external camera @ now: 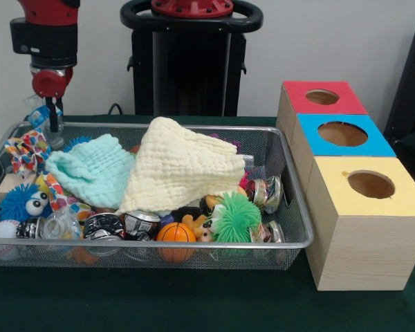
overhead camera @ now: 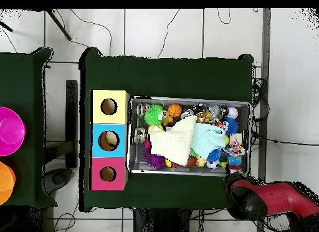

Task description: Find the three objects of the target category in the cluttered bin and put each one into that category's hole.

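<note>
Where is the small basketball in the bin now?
In the front view, the basketball lies against the bin's near rim, between a can and the green spiky ball.

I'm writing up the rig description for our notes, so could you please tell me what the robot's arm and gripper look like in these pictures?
The arm is glossy red with a black boxy section, ending in a rounded red wrist piece. Below it hangs a slim dark gripper, thin and narrow against the wire-mesh bin. From overhead the arm is a thick red limb with a black rounded joint. No cables or markings can be made out on it.
</note>
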`<state>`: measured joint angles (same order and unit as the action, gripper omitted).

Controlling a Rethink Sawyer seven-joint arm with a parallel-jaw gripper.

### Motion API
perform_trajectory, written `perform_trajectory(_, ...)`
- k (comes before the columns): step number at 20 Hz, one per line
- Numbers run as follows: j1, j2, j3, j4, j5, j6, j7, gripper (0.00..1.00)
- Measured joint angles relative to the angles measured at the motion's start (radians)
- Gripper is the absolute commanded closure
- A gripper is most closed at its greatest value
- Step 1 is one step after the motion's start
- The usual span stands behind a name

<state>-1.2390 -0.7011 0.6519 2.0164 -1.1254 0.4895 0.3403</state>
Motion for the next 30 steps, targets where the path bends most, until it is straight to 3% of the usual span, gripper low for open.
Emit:
perform_trajectory(12, -0.020, -0.011, 0.000, -0.002, 0.000, 0.000, 0.000, 0.00)
perform_trajectory(13, -0.023, -0.011, -0.001, -0.002, -0.001, 0.000, 0.000, 1.00)
perform_trajectory(30, -0.026, -0.014, -0.001, -0.005, 0.000, 0.000, 0.000, 1.00)
